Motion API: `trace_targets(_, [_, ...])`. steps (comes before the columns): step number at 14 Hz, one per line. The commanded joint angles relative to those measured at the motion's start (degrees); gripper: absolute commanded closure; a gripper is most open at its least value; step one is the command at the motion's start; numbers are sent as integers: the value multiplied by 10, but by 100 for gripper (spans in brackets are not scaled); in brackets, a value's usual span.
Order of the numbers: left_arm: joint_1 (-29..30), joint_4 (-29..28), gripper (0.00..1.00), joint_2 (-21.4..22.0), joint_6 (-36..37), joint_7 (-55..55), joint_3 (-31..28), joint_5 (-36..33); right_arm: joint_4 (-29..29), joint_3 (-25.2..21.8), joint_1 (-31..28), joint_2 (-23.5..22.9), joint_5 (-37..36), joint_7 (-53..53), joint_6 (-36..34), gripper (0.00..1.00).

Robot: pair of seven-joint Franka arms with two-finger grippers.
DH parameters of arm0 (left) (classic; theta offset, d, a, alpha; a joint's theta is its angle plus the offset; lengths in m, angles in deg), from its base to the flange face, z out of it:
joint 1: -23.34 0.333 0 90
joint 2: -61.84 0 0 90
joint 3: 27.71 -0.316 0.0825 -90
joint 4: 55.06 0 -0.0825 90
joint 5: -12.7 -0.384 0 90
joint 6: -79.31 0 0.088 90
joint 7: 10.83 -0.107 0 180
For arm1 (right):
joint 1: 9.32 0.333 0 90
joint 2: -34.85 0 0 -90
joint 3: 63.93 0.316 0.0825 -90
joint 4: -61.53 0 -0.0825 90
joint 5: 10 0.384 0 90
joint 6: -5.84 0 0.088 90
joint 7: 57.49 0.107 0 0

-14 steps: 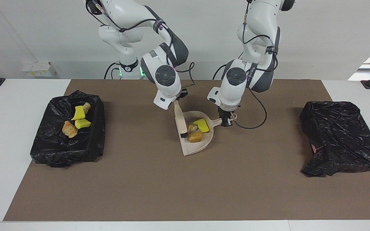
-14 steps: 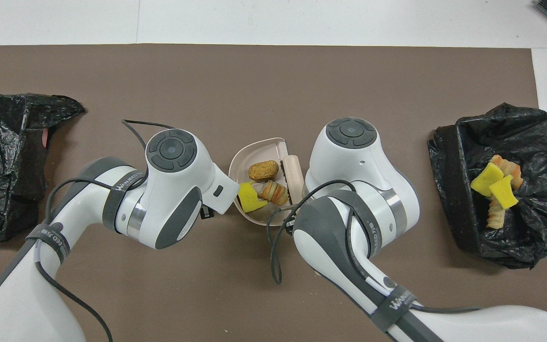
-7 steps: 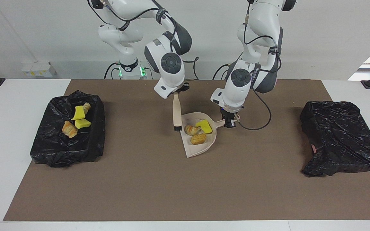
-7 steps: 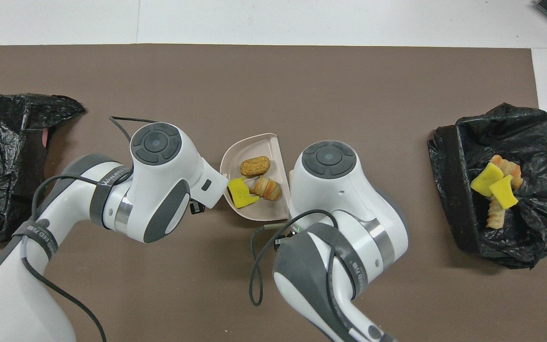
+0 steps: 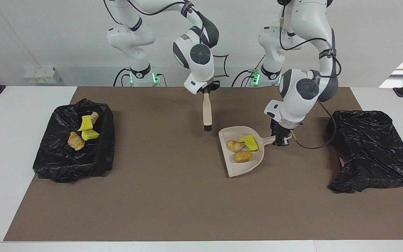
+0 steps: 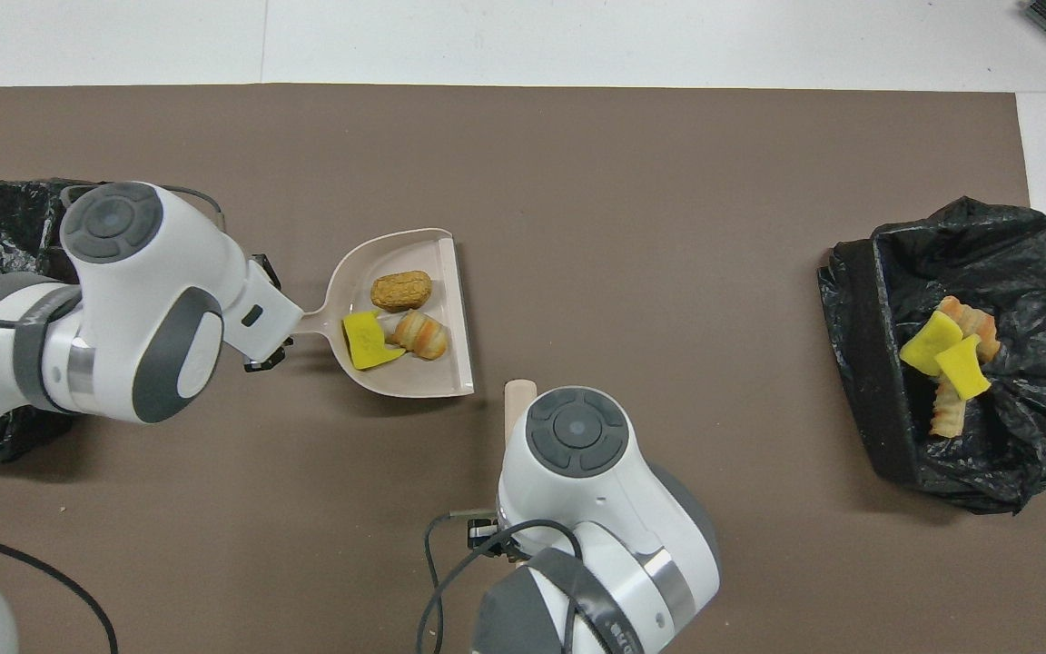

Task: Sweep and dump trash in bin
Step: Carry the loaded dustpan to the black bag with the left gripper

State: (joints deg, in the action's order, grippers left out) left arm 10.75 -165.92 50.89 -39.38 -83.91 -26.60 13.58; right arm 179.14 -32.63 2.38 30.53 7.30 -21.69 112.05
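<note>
- You have a brown mat (image 5: pixel 173 196) covering most of the white table (image 5: pixel 19 105).
- Two black-bagged bins sit on the mat: the bin (image 5: pixel 73 147) at the right arm's end holds four bits of trash, namely two yellow sponges (image 5: pixel 86 123) and two croissants (image 5: pixel 76 140); the second bin (image 5: pixel 369 150) at the left arm's end shows only crumpled black plastic from above.
- Your dustpan (image 5: pixel 238 164) is between the bins, nearer the left arm's end, with its handle pointing at the second bin.
- Your left gripper (image 5: pixel 280 140) is clamped on the dustpan's handle; whether the pan rests on the mat or is just off it you cannot tell.
- Your right gripper (image 5: pixel 209 88) is closed on the handle of the brush (image 5: pixel 207 113), which is held roughly level with its bristle end pointing away from the arm, over bare mat just beside the dustpan.
- In the dustpan lie three bits of trash close together: a sponge (image 5: pixel 249 142) nearest the handle, a croissant (image 5: pixel 234 145), and a bread roll (image 5: pixel 242 156).
</note>
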Motion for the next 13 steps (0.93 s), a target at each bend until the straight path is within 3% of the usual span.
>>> trace_targets(1, [48,38,100,16,59,-74,5,0,50,-1,28,26,18,14,26,100])
trace_targets(3, [84,72,100,16,104,-124,6,0,75,-1,49,20,18,33,84,100])
trace_targets(8, [185,134,100,13,174,-266,4,1,103,-1,60,16,18,32,94,99])
trace_targets(11, [263,140,100,13,176,-373,3,11,115,-1,60,17,18,27,95,89])
trace_targets(13, [304,146,100,11,166,-436,3,10,114,-2,58,14,17,20,96,76])
